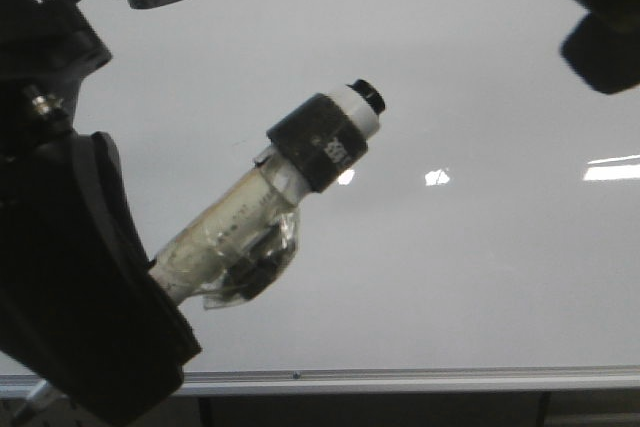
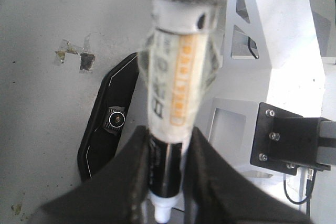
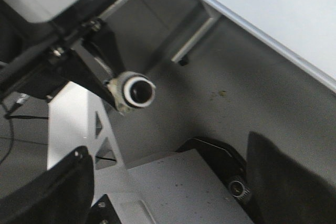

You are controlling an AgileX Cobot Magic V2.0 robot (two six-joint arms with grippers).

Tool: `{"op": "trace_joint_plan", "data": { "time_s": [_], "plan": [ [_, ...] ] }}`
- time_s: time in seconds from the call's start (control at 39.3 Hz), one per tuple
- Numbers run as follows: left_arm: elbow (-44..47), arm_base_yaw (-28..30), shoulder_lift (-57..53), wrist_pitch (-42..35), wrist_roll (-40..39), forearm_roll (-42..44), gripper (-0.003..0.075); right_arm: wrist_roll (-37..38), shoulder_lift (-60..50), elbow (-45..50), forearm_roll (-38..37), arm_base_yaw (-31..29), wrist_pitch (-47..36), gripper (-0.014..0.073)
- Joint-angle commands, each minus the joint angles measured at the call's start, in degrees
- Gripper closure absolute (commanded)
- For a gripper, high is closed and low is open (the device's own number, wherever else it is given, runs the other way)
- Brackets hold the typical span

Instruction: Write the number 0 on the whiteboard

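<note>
The whiteboard fills the front view, glossy, with bright light spots and a silver bottom rail. No number 0 shows on it. My left gripper is shut on a tape-wrapped marker with a black foam collar. Its black-capped end points up and right, in front of the board. In the left wrist view the fingers clamp the marker. My right gripper is open and empty; it is a dark shape at the top right of the front view. The marker's end shows in the right wrist view.
A white robot frame with triangular cut-outs and a black bracket stand below the left gripper. A black plate with a knurled knob and tape scraps lie on the grey table. The board's edge shows too.
</note>
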Motion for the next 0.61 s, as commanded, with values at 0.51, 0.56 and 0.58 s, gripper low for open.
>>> {"op": "trace_joint_plan", "data": {
  "time_s": [0.51, 0.56, 0.58],
  "plan": [
    [-1.8, -0.4, -1.9, 0.9, 0.2, -3.2, 0.0739, -13.0, 18.8, -5.4, 16.9, 7.6, 1.9, -0.0020],
    [-1.8, -0.4, -1.9, 0.9, 0.2, -3.2, 0.0739, -13.0, 19.4, -5.4, 16.9, 9.0, 1.0, -0.0019],
    [-1.8, -0.4, -1.9, 0.9, 0.2, -3.2, 0.0739, -13.0, 19.7, -5.4, 16.9, 9.7, 0.8, -0.0017]
  ]
}}
